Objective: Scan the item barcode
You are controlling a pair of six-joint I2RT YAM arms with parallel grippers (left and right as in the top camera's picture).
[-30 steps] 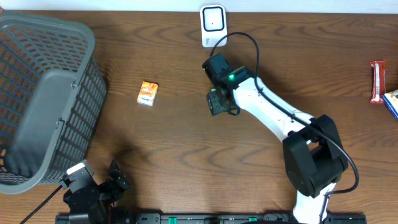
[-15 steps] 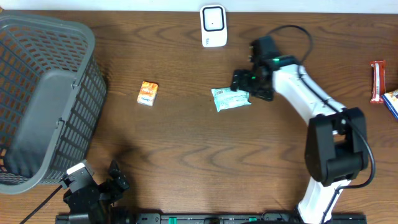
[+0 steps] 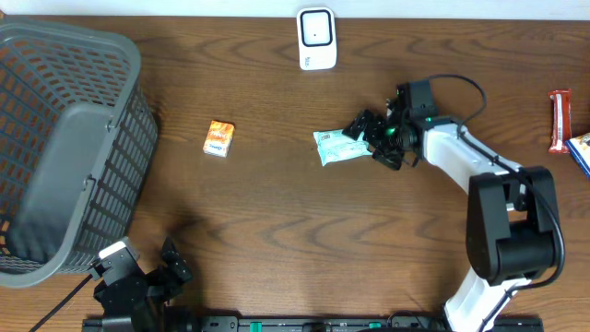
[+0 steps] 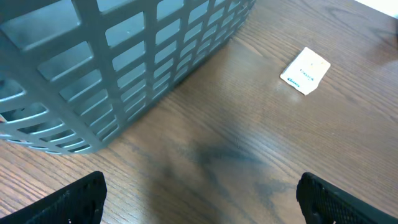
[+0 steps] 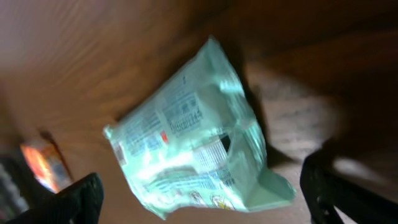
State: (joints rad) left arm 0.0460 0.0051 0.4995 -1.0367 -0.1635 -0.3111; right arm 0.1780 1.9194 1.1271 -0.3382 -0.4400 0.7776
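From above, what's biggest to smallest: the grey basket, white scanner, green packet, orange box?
1. The grey basket, by far.
2. The white scanner and green packet look about alike; I can't rank them.
3. The orange box, smallest.

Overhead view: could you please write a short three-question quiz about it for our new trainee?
1. True or false: the green packet lies inside the basket.
2. Which thing lies nearest the right hand? A. orange box B. green packet C. basket
3. Fill in: the right hand is ___ and holds nothing.
Key: 1 false; 2 B; 3 open.
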